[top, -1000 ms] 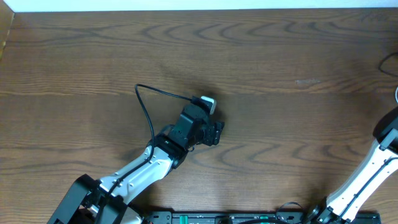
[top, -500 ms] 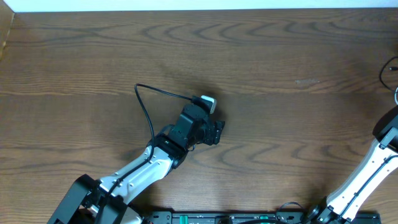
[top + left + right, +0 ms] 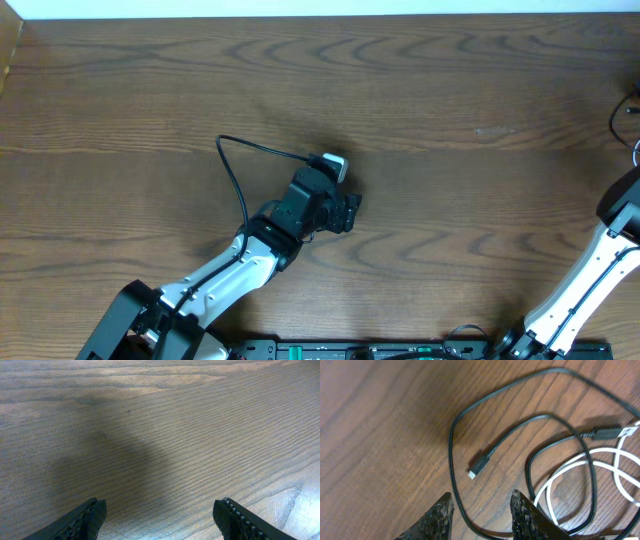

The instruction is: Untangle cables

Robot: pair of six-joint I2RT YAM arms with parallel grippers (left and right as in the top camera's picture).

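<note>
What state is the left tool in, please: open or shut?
Open: the left tool shows its fingers wide apart, only bare table between.

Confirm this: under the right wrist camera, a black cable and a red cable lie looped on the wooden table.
Wrong colour: the second cable is white, not red. The right wrist view shows the white cable lying looped with the black cable on the wooden table.
</note>
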